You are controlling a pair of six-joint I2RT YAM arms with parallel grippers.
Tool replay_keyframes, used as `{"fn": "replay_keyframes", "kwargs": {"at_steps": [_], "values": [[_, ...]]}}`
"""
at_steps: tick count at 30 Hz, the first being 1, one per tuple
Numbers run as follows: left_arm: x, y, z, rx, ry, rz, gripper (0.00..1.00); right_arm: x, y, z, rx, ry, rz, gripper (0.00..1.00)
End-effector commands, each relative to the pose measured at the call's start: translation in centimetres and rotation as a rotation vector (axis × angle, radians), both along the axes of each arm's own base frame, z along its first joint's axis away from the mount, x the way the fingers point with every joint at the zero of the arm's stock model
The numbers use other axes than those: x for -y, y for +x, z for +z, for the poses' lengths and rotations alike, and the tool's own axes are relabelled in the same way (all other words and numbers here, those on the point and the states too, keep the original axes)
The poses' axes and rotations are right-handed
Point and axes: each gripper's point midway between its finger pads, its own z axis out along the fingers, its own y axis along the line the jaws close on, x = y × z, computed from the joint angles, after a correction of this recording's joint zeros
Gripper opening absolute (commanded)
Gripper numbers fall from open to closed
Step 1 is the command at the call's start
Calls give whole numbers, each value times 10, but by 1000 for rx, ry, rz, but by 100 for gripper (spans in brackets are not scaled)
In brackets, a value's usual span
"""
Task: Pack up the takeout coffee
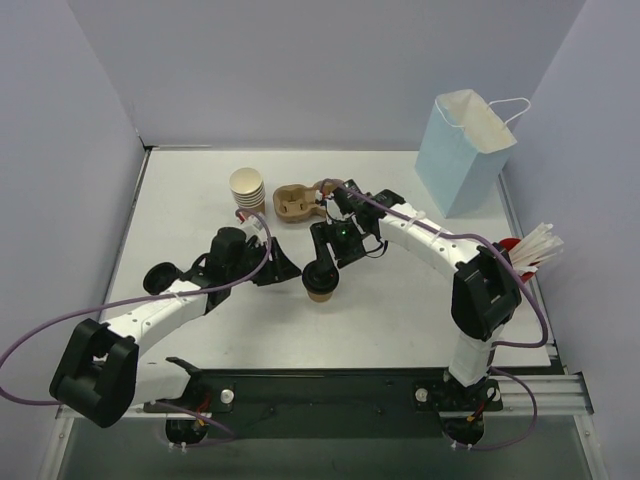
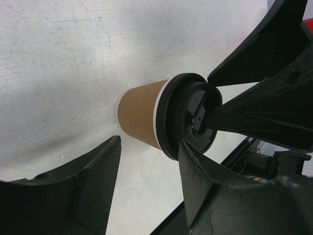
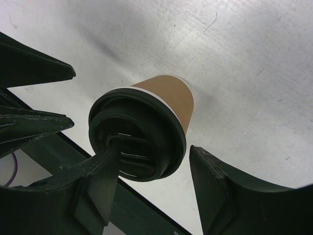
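Note:
One takeout coffee (image 1: 320,290), a tan paper cup (image 2: 142,117) with a black lid (image 3: 137,134), stands on the white table between both grippers. My right gripper (image 3: 151,166) is open above it: one finger (image 3: 98,181) lies across the lid's top and the other (image 3: 230,196) stands clear to the side. To the cup's left my left gripper (image 2: 149,166) is open, one finger (image 2: 215,191) close by the lid's rim and the other (image 2: 93,186) apart from the cup. The brown pulp tray (image 1: 298,202) lies further back with bare hollows.
A stack of lidless tan cups (image 1: 247,188) stands left of the tray. A light blue paper bag (image 1: 462,150) stands open at the back right. A red cup of white straws (image 1: 525,250) sits at the right edge, behind my right arm.

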Motion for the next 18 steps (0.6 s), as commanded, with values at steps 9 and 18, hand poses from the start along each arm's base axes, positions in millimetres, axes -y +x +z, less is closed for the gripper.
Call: {"fn": "replay_keyframes", "kwargs": {"at_steps": [9,18], "values": [[19,2,-10,16,-31,-61,58,5,-8,-30,-49,4,5,50],[22,0,-23,-4,-15,-65,54,13,-14,-46,-68,-3,-14,41]]}}
